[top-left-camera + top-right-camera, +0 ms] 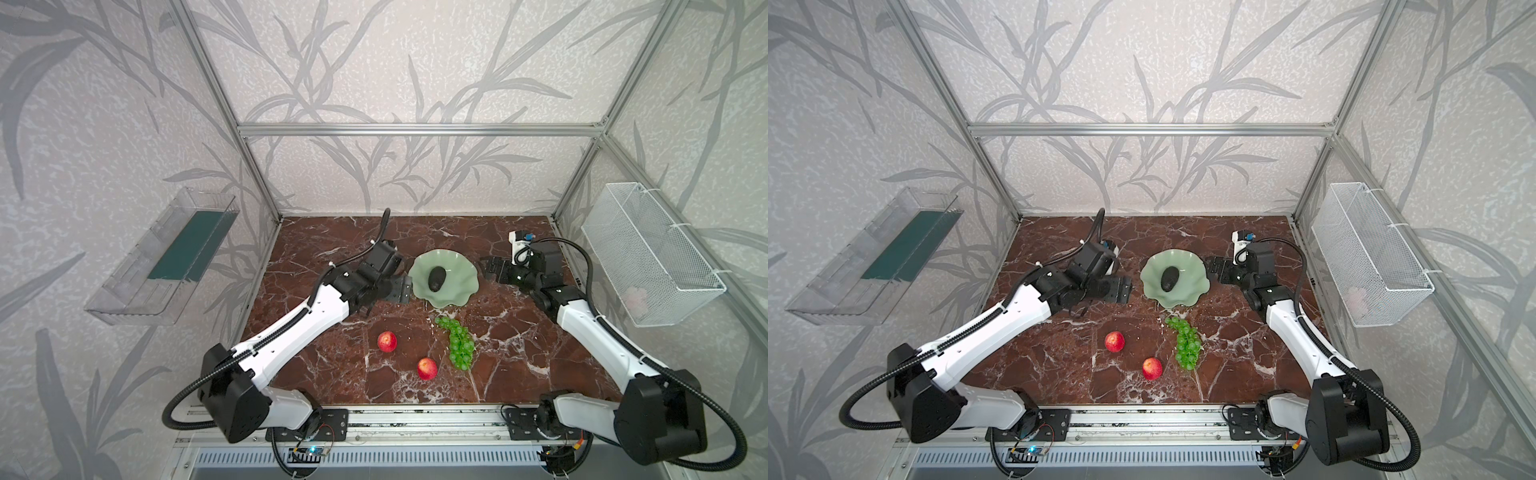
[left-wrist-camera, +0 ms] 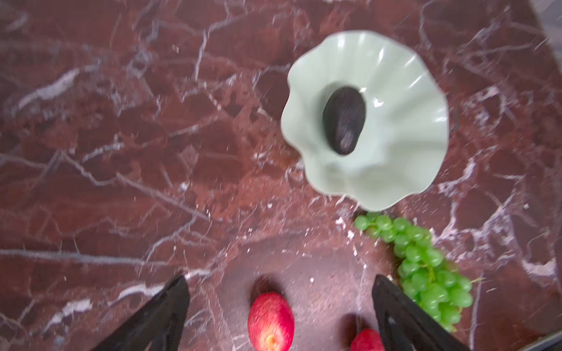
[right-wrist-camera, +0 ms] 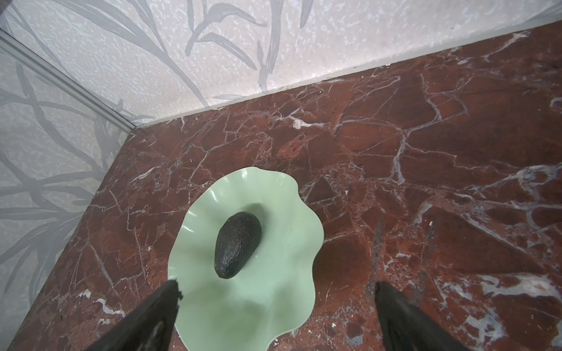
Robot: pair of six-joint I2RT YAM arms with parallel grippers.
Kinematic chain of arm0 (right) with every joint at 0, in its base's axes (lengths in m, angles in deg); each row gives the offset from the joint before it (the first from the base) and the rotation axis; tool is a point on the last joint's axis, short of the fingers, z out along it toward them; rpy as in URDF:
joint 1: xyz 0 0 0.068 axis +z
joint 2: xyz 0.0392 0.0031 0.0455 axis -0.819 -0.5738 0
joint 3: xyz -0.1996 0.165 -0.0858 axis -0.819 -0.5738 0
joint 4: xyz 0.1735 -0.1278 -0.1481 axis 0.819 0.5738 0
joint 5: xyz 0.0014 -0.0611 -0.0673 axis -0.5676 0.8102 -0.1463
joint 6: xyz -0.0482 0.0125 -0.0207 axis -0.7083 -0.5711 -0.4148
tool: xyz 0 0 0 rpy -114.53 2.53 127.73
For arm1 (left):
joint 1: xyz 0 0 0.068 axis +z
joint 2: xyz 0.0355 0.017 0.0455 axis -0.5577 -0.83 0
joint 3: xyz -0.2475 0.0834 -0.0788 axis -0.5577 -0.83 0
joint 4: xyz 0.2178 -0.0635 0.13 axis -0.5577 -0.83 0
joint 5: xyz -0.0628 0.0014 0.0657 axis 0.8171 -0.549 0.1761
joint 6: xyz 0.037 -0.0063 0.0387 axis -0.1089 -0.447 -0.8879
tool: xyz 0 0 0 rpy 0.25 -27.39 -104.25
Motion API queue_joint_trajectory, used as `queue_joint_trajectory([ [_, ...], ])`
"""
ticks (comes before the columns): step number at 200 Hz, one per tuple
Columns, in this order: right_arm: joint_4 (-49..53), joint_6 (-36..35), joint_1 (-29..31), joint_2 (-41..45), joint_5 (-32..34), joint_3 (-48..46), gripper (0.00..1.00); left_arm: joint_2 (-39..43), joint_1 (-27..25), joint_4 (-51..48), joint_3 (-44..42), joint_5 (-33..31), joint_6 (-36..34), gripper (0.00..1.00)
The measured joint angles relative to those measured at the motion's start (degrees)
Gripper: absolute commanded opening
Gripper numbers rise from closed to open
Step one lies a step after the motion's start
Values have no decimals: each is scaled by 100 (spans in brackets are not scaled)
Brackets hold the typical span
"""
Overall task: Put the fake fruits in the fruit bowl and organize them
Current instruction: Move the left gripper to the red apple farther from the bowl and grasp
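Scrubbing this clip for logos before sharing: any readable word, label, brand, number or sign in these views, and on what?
No text can be read in any view.
No print shows on the bowl, avocado, far red fruit, near red fruit, grapes, wire basket or clear tray.
The circuit board is too small to show whether it has markings.

Glossy fruit bowl [image 3: 273, 304], rough matt avocado [image 3: 237, 249], polished marble table [image 3: 425, 182].
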Motion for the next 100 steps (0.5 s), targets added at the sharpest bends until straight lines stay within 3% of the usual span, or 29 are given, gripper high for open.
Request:
queue_joint_trajectory([
  [42,-85,50,0,-4,2,0,99,673,0,96,-1429,437,472,95],
  [100,-83,136,0,-2,4,-28,99,476,-50,396,-1849,791,748,95],
])
